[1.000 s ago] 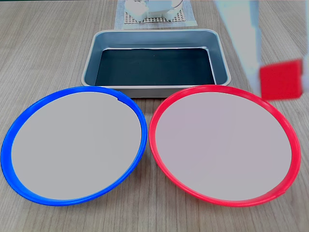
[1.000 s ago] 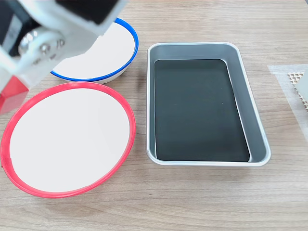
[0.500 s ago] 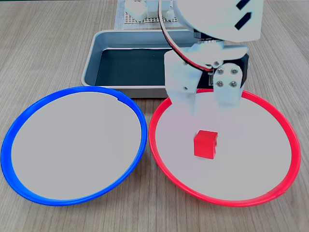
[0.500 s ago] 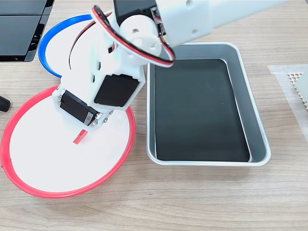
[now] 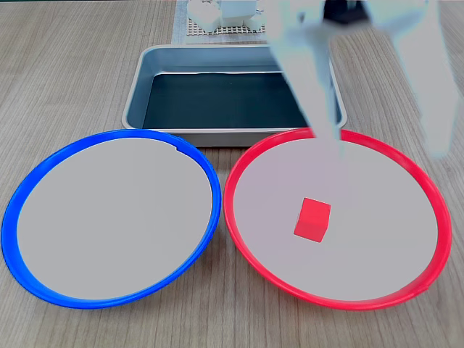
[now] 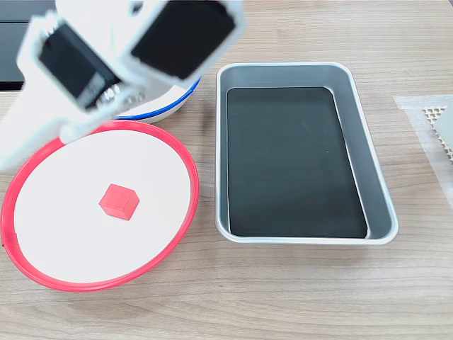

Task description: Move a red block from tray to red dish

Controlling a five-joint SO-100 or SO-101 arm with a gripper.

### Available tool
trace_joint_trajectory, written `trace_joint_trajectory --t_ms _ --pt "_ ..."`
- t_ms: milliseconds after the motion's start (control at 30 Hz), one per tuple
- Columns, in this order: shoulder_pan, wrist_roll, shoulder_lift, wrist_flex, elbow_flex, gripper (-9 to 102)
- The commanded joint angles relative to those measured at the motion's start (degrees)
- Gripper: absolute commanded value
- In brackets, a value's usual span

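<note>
While its two white fingers (image 5: 319, 109) hang blurred and spread wide apart above the far half of the red dish (image 5: 246, 163), the claw (image 5: 388, 141) is released and grasps nothing. Seen from one fixed view, one finger crosses the tray's right end and the other hangs toward the right edge of the picture. From the other fixed view, the arm's white body and black motor housings (image 6: 180, 35) sit high at the upper left, above the far rim of the red dish (image 6: 185, 152).

Below, the red block (image 5: 312, 219) rests free on the dish's pale centre, clear of both fingers and slightly turned; the other fixed view also shows the red block (image 6: 118, 201) well inside the rim. Beside the red dish lies a blue-rimmed dish (image 5: 43, 163), and beyond both sits the tray (image 5: 138, 90), silver-walled and black-bottomed, on the wooden surface (image 5: 65, 65).
</note>
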Motion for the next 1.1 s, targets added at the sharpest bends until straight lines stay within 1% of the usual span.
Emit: trace_joint_trajectory --t_ms 0,67,100,133,167,200,267,367,433,533,633,700,833,1000,1067 --pt "2.6 20.4 14.1 -9.8 4.7 0" --pt "6.0 37.6 21.8 -19.0 13.8 0" --pt "7.2 43.9 25.8 -23.4 19.2 0" --pt "8.2 48.1 29.8 -26.6 25.3 0" --pt "9.0 50.3 34.3 -30.0 32.1 0" --pt "10.1 52.0 40.8 -33.7 42.5 0" --pt "11.8 51.5 51.8 -34.1 57.8 -1" --pt "13.9 46.9 67.9 -28.7 75.5 0" --pt "14.4 44.6 78.8 -21.8 83.7 0" --pt "14.4 44.2 93.2 -9.7 90.9 0" --pt "14.2 44.6 101.2 -1.5 94.5 0" --pt "14.4 44.2 104.2 1.4 96.7 0" --pt "16.0 42.8 108.5 1.8 102.1 0" --pt "17.0 42.8 114.1 9.7 102.2 0" --pt "17.0 42.5 114.6 10.5 102.2 0"
